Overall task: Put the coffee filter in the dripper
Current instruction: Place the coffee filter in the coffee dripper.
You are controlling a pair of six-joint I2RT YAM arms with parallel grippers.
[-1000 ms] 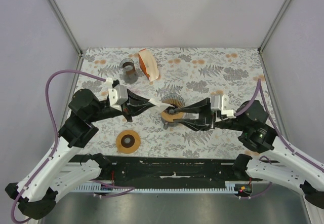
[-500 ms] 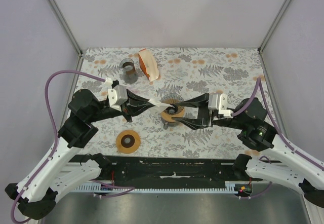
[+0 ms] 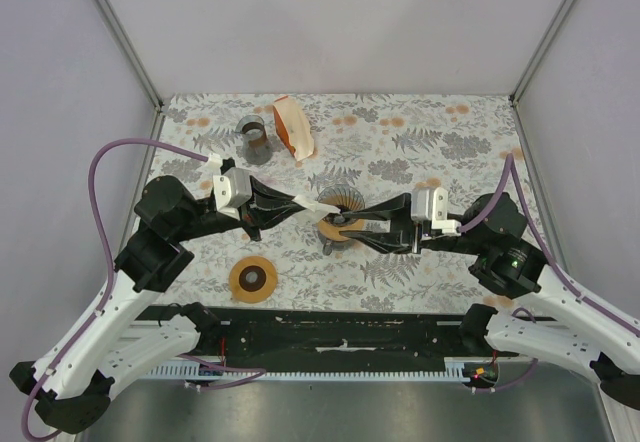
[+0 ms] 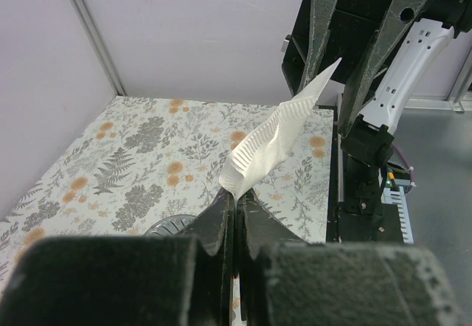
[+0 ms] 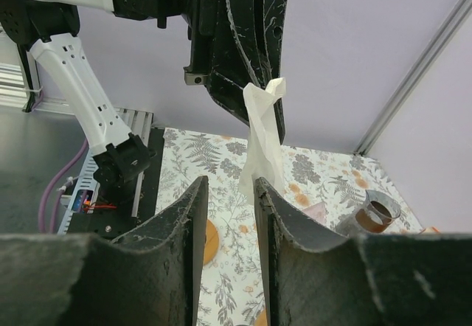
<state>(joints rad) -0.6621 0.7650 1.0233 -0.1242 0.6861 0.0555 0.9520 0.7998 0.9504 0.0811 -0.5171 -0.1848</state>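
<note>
Currently the left claw (image 4: 234,195) is pressed together on one edge of the coffee filter (image 4: 274,143), holding it above the dripper (image 3: 341,224). The right claw (image 5: 230,187) is spread beside the free end. Expect light, limp, easily torn paper; grip the rim, not the pleats.

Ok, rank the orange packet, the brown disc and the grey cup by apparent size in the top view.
1. Orange packet and brown disc: too alike to separate, and the packet lies farther from the camera.
2. Grey cup: clearly smallest.
</note>
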